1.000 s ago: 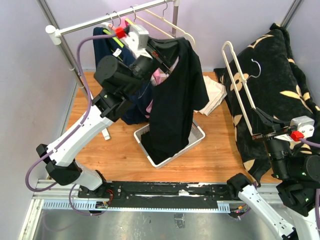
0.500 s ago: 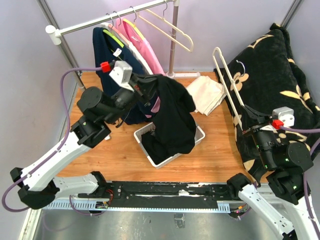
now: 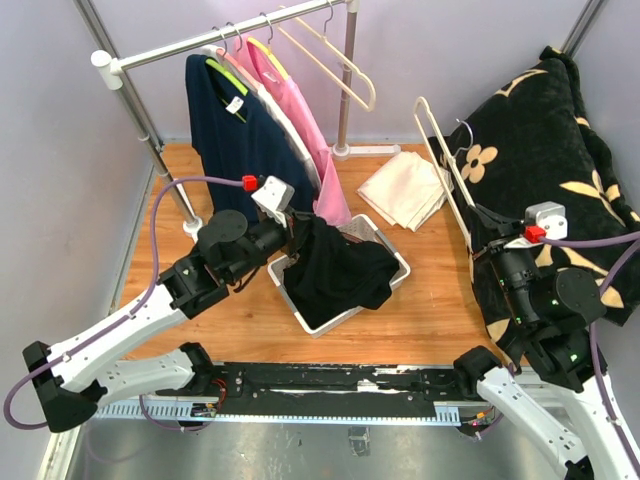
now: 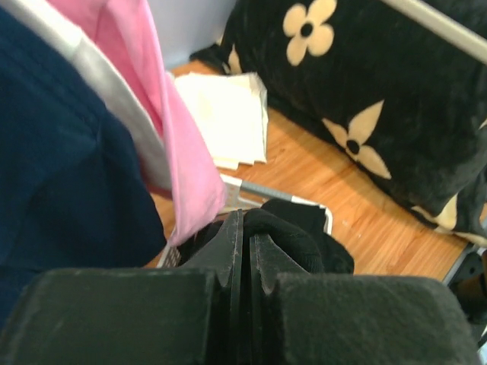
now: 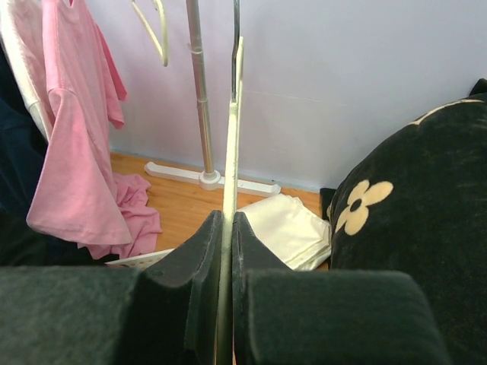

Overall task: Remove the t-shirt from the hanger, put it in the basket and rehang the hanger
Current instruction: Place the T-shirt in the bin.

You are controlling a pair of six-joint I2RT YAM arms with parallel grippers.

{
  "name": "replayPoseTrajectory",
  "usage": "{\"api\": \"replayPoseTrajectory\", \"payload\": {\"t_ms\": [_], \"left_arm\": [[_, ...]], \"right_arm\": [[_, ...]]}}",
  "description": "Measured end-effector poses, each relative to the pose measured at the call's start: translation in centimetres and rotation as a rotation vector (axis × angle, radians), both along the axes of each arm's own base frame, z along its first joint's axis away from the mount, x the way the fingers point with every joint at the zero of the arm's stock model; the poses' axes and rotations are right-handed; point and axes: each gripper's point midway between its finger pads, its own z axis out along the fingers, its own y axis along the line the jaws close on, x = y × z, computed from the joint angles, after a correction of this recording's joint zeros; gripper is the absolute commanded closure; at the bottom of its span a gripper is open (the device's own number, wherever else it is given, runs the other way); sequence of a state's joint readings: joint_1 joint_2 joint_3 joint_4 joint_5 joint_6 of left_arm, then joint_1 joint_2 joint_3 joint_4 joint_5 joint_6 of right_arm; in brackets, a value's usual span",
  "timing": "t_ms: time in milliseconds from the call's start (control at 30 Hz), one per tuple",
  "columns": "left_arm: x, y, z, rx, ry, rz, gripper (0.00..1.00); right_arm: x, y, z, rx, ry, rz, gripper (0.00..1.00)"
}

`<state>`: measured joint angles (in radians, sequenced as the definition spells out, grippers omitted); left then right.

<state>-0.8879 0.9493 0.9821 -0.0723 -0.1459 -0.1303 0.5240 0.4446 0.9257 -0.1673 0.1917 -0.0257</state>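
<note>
The black t-shirt lies bunched in the white basket at the table's middle; it also shows in the left wrist view. My left gripper is shut on a fold of the shirt at the basket's left end, as the left wrist view shows. My right gripper is shut on the bare cream hanger, held up at the right; in the right wrist view the hanger runs edge-on between the jaws.
A clothes rail at the back carries a navy shirt, a pink shirt and an empty cream hanger. A folded cream cloth lies behind the basket. A black flowered blanket fills the right side.
My left gripper came down and forward with the black t-shirt, which went from hanging high to bunched in the basket. My right gripper moved the bare hanger left and farther back.
</note>
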Motion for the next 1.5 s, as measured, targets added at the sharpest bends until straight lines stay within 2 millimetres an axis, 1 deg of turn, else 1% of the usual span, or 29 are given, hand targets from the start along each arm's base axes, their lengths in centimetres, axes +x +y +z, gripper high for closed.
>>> {"api": "replayPoseTrajectory", "payload": {"t_ms": [100,233,367,467,533,600,900,1067,1133,1233,1400,1433,1467,1500], "left_arm": [[0.0,-0.2,-1.8,0.031,0.027,0.007,1.00],[-0.1,-2.3,-4.0,0.081,0.058,-0.014,0.99],[-0.3,-5.3,-7.8,0.152,0.103,-0.056,0.99],[-0.3,-6.7,-11.1,0.205,0.143,-0.079,1.00],[-0.2,-7.2,-13.2,0.232,0.166,-0.086,1.00],[-0.1,-7.5,-14.8,0.249,0.184,-0.087,0.99],[0.2,-8.6,-20.9,0.276,0.253,-0.078,0.99],[0.7,-9.4,-24.7,0.301,0.309,-0.062,1.00],[0.8,-9.6,-25.8,0.303,0.327,-0.054,0.99],[1.0,-10.0,-26.8,0.292,0.349,-0.039,0.99],[1.3,-10.2,-27.1,0.274,0.365,-0.019,1.00],[1.3,-10.2,-27.1,0.273,0.366,-0.016,0.99],[1.4,-10.2,-27.0,0.274,0.366,-0.013,0.96],[1.4,-10.2,-27.0,0.277,0.367,-0.011,0.91]], "right_arm": [[0.3,0.1,-0.2,-0.001,0.002,0.000,0.99],[0.9,0.5,-0.6,-0.011,0.020,0.000,0.99],[1.4,0.8,-1.2,-0.021,0.036,0.000,0.99],[1.6,0.9,-1.3,-0.023,0.039,-0.001,0.99],[1.6,0.9,-1.3,-0.022,0.038,-0.001,0.99],[1.6,0.9,-1.1,-0.020,0.034,-0.001,0.99],[1.6,0.9,-1.1,-0.019,0.031,0.001,0.99],[1.3,1.1,-0.9,-0.018,0.023,0.018,0.99],[1.1,1.3,-0.8,-0.019,0.017,0.035,0.99],[0.8,1.8,-0.6,-0.022,0.007,0.066,0.99],[0.4,2.7,-0.4,-0.029,-0.006,0.121,0.99],[0.3,2.9,-0.3,-0.029,-0.011,0.132,0.99],[0.3,3.0,-0.1,-0.028,-0.017,0.140,0.99],[0.2,3.1,0.0,-0.027,-0.023,0.147,0.99]]}}
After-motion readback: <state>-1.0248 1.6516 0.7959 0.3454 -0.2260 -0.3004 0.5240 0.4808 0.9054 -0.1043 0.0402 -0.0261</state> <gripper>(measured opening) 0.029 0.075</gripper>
